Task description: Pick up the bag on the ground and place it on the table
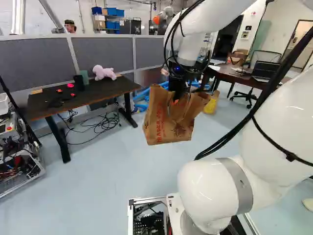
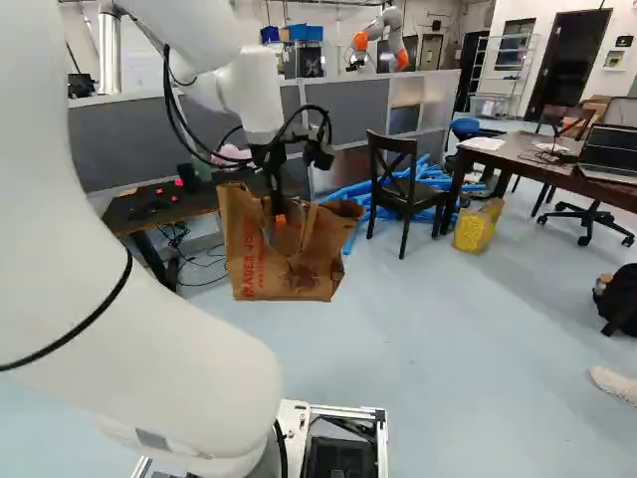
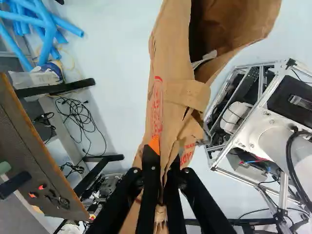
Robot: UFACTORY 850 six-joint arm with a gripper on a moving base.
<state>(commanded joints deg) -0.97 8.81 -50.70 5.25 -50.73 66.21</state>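
My gripper points down into the top of the brown paper bag, which hangs off the floor. In the wrist view the gripper is shut on the bag's creased paper; one orange pad shows against it, while the paper hides the other fingertip. The bag's mouth gapes to one side, and its inside is mostly hidden. A dark table stands beyond and to the left of the bag in the left base view. Another brown table stands at the right of the right base view.
On the left table lie a pink plush toy, dark cups and small red things. Cables lie on the floor near its legs. A black chair, blue tubes and a yellow bag stand farther off. Another robot is behind the partition.
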